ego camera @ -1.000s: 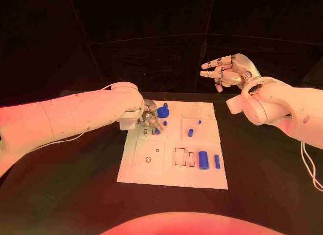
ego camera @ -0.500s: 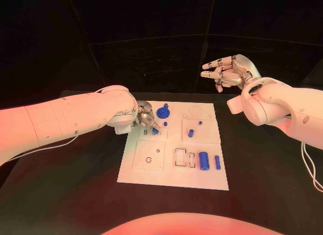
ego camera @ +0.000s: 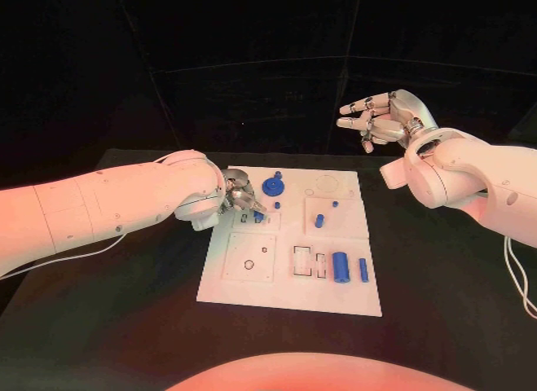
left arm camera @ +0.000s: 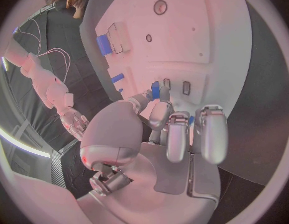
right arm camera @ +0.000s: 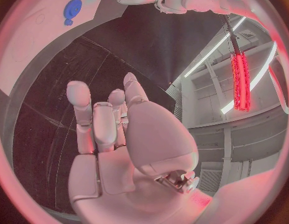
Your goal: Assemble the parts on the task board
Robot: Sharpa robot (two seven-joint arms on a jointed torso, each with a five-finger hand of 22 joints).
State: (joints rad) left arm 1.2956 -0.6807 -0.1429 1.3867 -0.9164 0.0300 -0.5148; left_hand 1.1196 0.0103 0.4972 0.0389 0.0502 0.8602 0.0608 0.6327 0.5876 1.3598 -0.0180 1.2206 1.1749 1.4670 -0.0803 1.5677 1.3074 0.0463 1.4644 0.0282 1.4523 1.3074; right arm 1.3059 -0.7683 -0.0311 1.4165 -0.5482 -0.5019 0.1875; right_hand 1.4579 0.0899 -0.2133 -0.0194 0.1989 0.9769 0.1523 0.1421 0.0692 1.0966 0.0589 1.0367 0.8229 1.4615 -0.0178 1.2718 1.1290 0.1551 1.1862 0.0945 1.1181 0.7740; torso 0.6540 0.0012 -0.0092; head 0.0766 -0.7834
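Observation:
The white task board (ego camera: 253,287) lies in the middle of the black table. My left hand (ego camera: 240,200) hovers low over its far left corner, and its thumb and a finger pinch a small blue part (left arm camera: 155,90) just above two small slots (left arm camera: 186,87). A blue gear-like part (ego camera: 272,188) stands right beside that hand. Further blue parts sit on the board: a peg (ego camera: 319,219), a thick cylinder (ego camera: 339,266) and a thin rod (ego camera: 363,270). My right hand (ego camera: 387,119) is raised high beyond the board's far right corner, fingers apart and holding nothing.
The board (left arm camera: 200,40) carries rectangular recesses (ego camera: 301,261) and a square plate with holes (ego camera: 249,258) on its near half. Black table surface (ego camera: 116,309) surrounds the board on every side. From the right wrist the board (right arm camera: 29,45) and the gear (right arm camera: 72,7) are seen far below.
My left forearm has swung a little while its hand stays at the board's far left corner with the small part. The right hand has hardly moved.

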